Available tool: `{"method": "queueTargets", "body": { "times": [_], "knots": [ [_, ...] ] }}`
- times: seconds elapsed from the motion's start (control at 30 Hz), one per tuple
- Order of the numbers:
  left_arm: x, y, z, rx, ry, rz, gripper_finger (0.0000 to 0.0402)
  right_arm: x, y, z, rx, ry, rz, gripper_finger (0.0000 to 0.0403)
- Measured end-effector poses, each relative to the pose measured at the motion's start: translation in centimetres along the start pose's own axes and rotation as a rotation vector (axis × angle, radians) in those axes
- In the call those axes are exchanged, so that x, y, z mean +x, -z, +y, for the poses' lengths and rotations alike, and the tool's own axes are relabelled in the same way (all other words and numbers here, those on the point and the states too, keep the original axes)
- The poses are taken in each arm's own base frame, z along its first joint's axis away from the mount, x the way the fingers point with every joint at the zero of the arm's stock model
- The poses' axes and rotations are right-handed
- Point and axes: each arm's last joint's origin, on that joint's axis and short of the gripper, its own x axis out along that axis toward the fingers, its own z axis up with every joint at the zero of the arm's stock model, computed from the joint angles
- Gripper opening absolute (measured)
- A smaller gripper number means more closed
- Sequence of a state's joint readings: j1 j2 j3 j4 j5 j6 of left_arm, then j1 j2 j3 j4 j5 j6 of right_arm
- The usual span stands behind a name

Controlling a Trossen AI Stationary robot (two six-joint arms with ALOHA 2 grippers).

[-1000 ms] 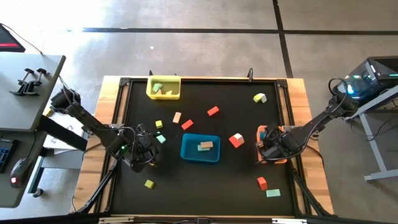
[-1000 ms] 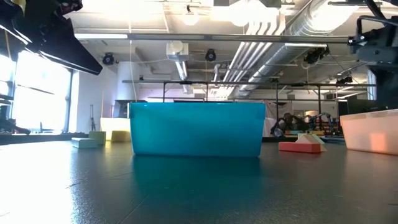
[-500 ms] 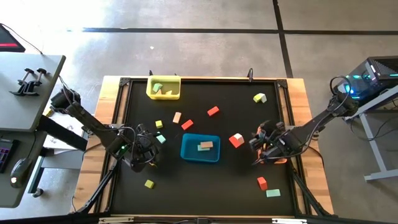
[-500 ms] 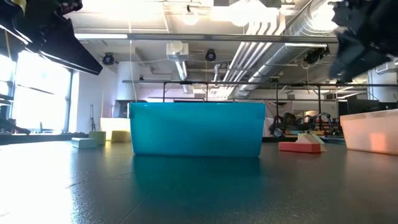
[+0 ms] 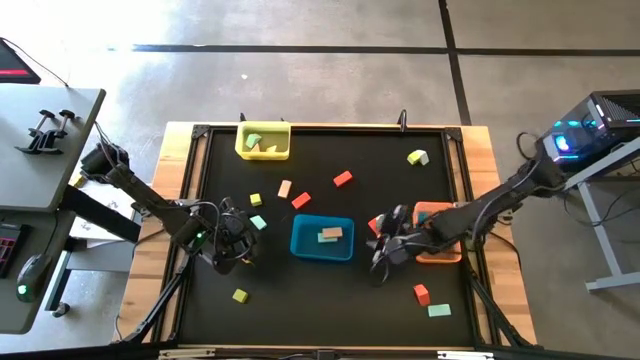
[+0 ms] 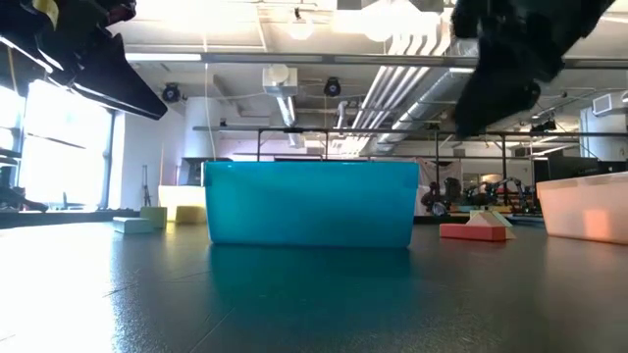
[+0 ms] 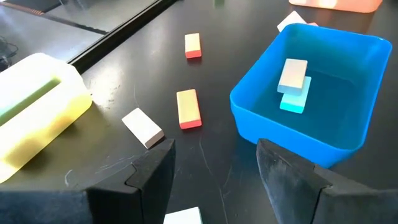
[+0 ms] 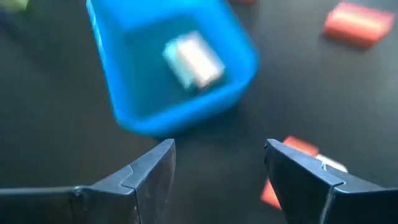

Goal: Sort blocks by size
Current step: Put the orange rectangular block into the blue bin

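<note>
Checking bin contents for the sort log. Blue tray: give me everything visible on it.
The blue rectangular plastic tray sits upright near the middle of the black table, open side up, with glossy walls and rounded corners. Inside, a tan flat block lies partly on top of a pale green flat block. Nothing outside touches the tray; the right pincer hovers open just beside it.

The right gripper (image 5: pixel 381 256), fingers spread apart, has swung away from the shallow orange plastic tray (image 5: pixel 436 212) by the table's right edge toward the centre, now above the red-and-white block (image 8: pixel 298 163).
</note>
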State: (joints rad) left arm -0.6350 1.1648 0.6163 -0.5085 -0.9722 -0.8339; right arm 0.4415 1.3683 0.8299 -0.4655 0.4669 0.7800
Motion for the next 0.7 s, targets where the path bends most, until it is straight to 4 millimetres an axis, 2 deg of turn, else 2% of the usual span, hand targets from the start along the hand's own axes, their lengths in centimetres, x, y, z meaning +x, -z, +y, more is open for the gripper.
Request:
{"method": "queueTargets", "body": {
  "times": [0.17, 0.33, 0.57, 0.7],
  "knots": [
    [0.0, 0.0, 0.0, 0.000, 0.001, 0.000, 0.0213, 2.9, 1.9, 0.3, -0.029, 0.073, 0.148, 0.0241],
    [0.0, 0.0, 0.0, -0.001, 0.001, 0.001, 0.0213, 4.7, 3.1, 0.0, -0.008, 0.199, 0.177, 0.0241],
    [0.0, 0.0, 0.0, -0.001, 0.001, 0.001, 0.0213, 6.5, 3.6, -1.8, 0.059, 0.365, 0.251, 0.0240],
    [0.0, 0.0, 0.0, -0.001, 0.001, 0.000, 0.0213, 7.2, 3.3, -2.2, 0.060, 0.361, 0.274, 0.0240]
  ]
}}
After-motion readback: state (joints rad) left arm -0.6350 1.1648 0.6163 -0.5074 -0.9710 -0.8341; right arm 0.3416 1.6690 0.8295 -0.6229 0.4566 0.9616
